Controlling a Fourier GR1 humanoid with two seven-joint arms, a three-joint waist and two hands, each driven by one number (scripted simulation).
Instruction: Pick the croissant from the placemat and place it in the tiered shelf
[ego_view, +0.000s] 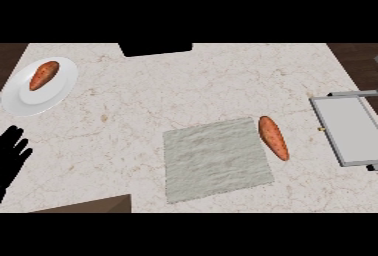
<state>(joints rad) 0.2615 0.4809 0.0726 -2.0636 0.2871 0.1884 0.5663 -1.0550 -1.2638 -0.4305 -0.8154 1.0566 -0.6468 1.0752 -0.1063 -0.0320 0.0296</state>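
Observation:
A long orange-brown piece of food (273, 137), tapered at both ends, lies along the right edge of the grey placemat (214, 160), mostly on the bare counter. The mat itself carries nothing. The tiered shelf (336, 145), a grey metal-framed tray, stands at the counter's right edge, a short way right of the food. My left hand (11, 150) rests at the far left edge, open with fingers up, far from the mat. My right hand does not show.
A white plate (63, 87) at the back left holds a second, similar orange-brown piece (43, 75). A black object (155, 48) sits at the back edge. A dark brown wedge (92, 206) shows at the front edge.

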